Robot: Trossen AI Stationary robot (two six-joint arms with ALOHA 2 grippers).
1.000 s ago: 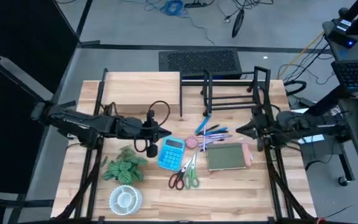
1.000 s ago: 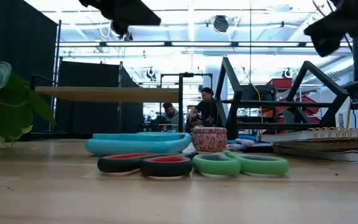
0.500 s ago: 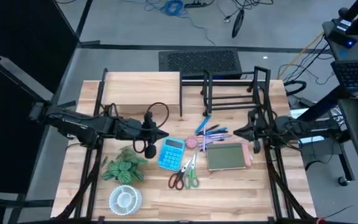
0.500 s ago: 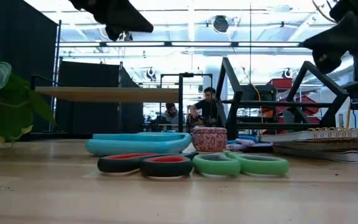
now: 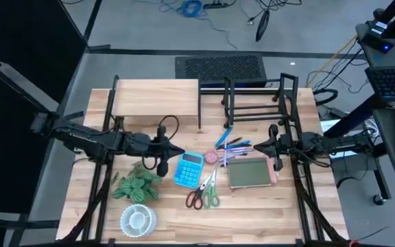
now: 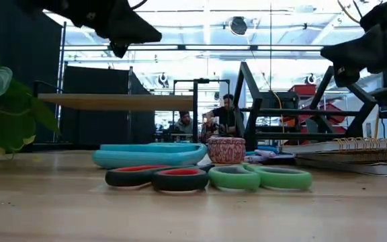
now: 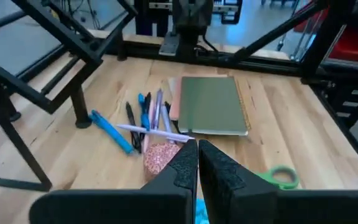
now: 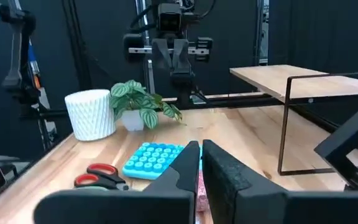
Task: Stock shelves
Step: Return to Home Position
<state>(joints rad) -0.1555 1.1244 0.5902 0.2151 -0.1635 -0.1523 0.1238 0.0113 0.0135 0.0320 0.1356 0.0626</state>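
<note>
The pale-wood riser shelf stands at the far left of the table, and the black wire rack is beside it at the far right. My left gripper hovers shut above the table, just left of a blue calculator. Above the pens, my right gripper also hovers shut, near a green notebook. The wrist views show both pairs of fingers closed with nothing between them.
A pink canister lies between the calculator and the notebook. Red scissors and green scissors lie near the front. A potted plant and a white pot stand at the near left. People sit beyond the table.
My left gripper has come down a little and drawn back toward the table's left edge. My right gripper has come down and gone a little toward the table's left, over the pens. Both have stayed shut. Nothing on the table has moved.
</note>
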